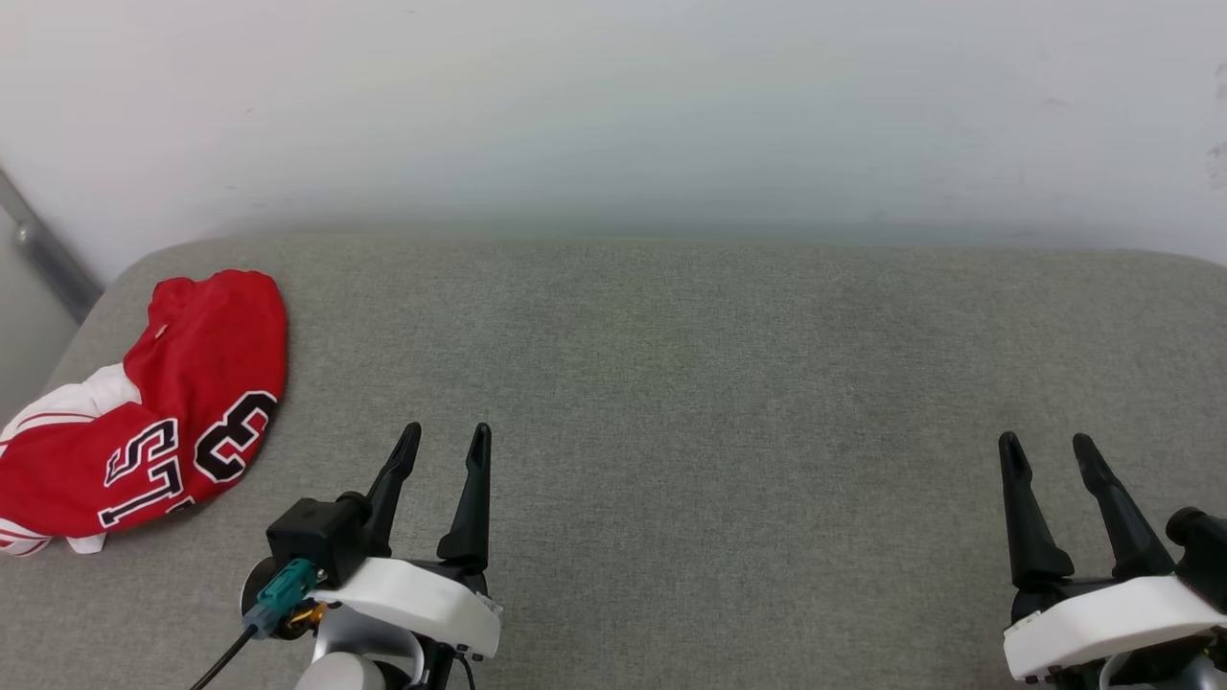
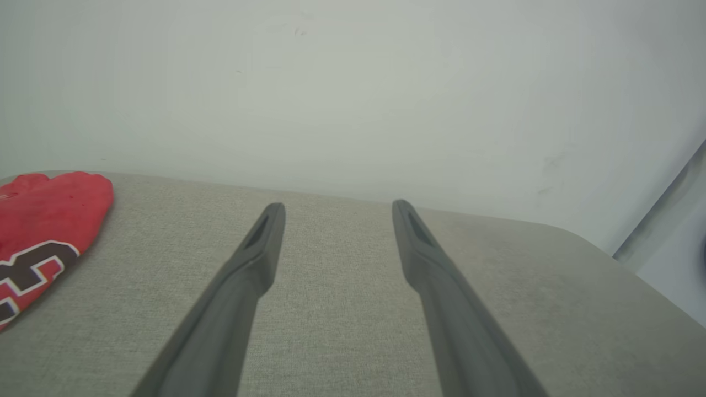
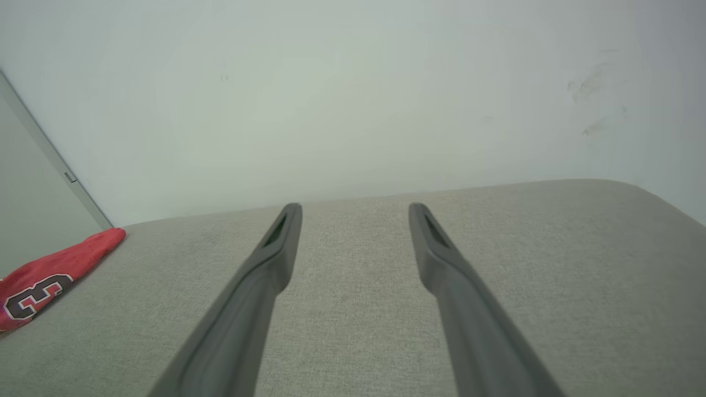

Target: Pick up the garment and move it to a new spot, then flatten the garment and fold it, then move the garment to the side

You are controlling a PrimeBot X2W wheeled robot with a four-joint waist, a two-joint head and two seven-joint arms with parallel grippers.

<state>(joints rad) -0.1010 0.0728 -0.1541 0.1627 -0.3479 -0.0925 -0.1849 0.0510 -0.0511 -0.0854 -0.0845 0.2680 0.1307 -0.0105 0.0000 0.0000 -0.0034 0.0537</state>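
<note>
The red garment (image 1: 144,412) lies folded at the far left of the grey cushioned surface, its white sleeve and black, white-outlined characters facing up. Part of the garment (image 2: 44,226) shows at the left edge of the left wrist view, and the garment (image 3: 49,273) appears low at the left of the right wrist view. My left gripper (image 1: 446,441) stands open to the right of the garment, apart from it, with nothing between its fingers. Far to the right, my right gripper (image 1: 1047,446) is open and empty too.
The grey fabric surface (image 1: 690,383) spreads wide between and beyond both grippers. A pale wall (image 1: 613,105) rises right behind it. A grey metal strip (image 1: 43,244) runs down the wall at the far left, near the garment.
</note>
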